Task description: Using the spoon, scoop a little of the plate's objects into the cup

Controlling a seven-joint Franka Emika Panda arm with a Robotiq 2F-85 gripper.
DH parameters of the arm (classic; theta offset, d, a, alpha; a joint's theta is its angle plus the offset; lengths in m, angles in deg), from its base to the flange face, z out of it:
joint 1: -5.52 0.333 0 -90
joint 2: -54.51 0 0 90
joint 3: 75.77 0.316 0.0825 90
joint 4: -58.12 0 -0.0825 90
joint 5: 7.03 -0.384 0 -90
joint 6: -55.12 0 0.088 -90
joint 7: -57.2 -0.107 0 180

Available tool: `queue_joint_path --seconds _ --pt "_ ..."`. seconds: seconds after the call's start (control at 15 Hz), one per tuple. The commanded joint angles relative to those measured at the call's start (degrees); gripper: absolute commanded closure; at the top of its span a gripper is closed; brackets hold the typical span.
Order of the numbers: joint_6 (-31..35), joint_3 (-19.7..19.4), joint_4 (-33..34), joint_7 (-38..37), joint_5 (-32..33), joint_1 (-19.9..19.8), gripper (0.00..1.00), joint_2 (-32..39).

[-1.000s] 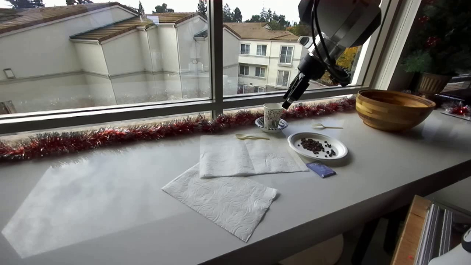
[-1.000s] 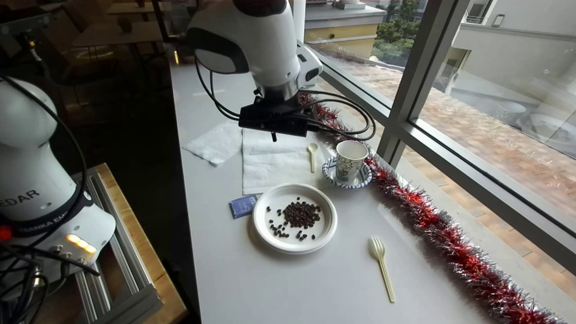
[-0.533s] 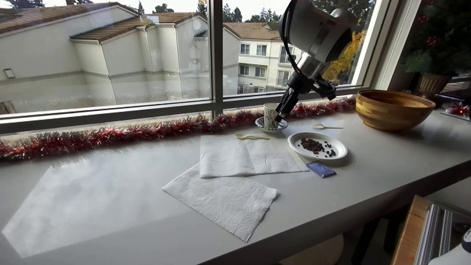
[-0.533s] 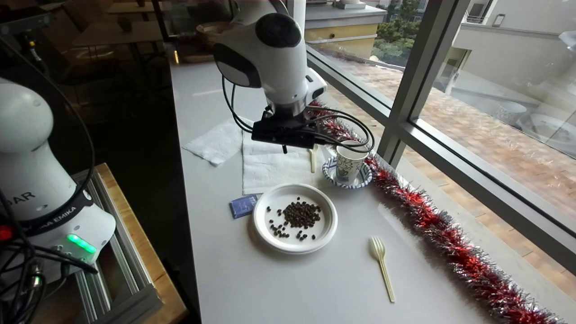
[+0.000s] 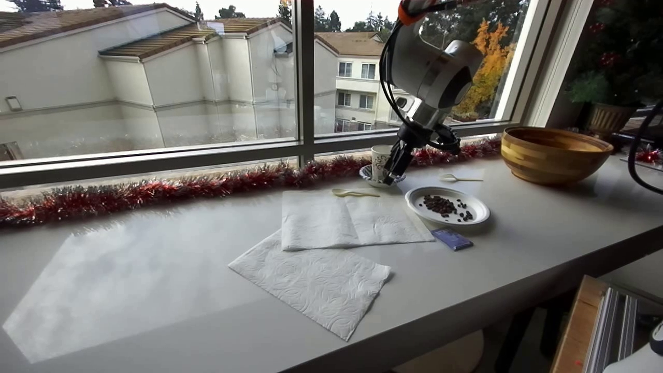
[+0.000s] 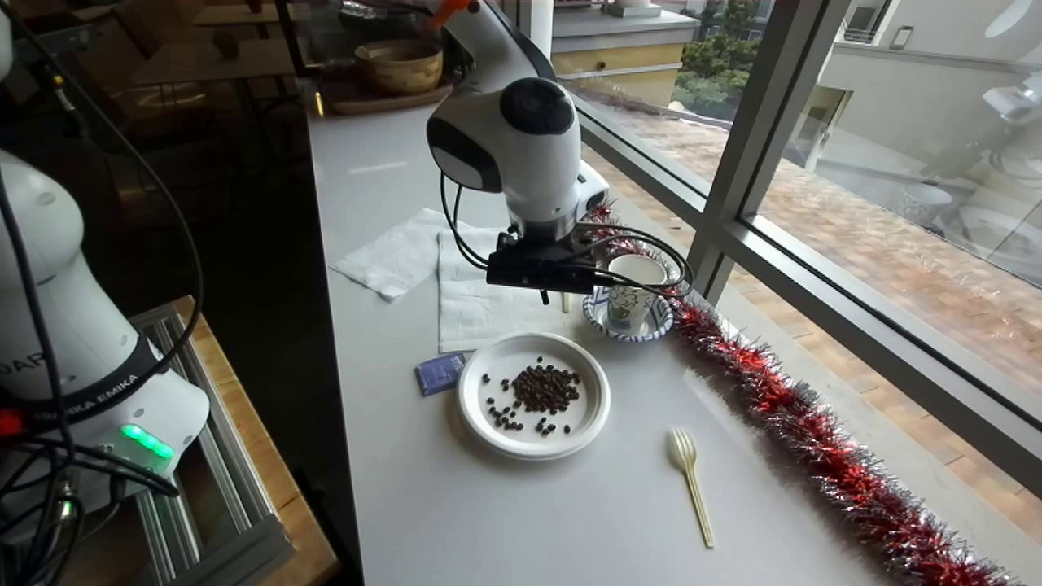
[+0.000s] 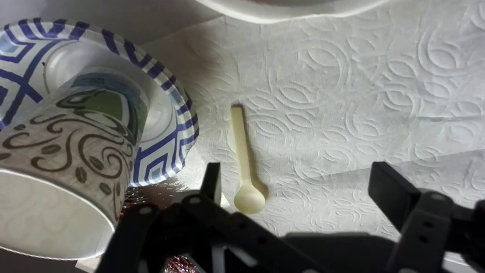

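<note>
The pale spoon [image 7: 241, 159] lies on a white napkin, and it also shows in an exterior view [image 5: 355, 193]. My gripper [image 7: 297, 180] is open and empty above the napkin. In the wrist view the spoon's bowl end lies between the fingers, nearer the left finger [image 7: 211, 180]. The white patterned cup [image 7: 75, 140] stands left of that finger, in a blue-and-white small bowl [image 7: 163, 167]. In an exterior view the gripper [image 5: 392, 176] partly covers the cup [image 5: 378, 160]. The white plate [image 6: 529, 450] holds dark beans [image 6: 545, 387]. Its rim [image 7: 280, 15] shows at the wrist view's top.
A pale fork [image 6: 692, 488] lies beyond the plate. A blue packet [image 6: 440, 373] lies beside the plate. Napkins [image 5: 321, 295] spread over the table. Red tinsel [image 5: 207, 189] runs along the window. A large wooden bowl [image 5: 557, 158] stands at the far end.
My gripper has moved down, and to the left in an exterior view, coming lower beside the cup and closer to the spoon. The objects on the table have not moved.
</note>
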Motion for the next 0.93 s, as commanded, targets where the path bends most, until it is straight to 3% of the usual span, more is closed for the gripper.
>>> queue_joint_path --seconds 0.0,0.27,0.67,0.73,0.87 --pt "5.7 10.1 -0.3 -2.3 6.1 -9.0 0.00 -5.3" --pt "5.7 10.1 -0.3 -2.3 6.1 -9.0 0.00 -5.3" --pt "12.1 31.1 4.6 -1.9 7.2 -28.6 0.00 -1.7" --pt "10.3 27.1 5.8 0.3 3.4 -24.8 0.00 0.3" --pt "10.4 28.4 6.4 -0.1 4.1 -26.2 0.00 0.8"
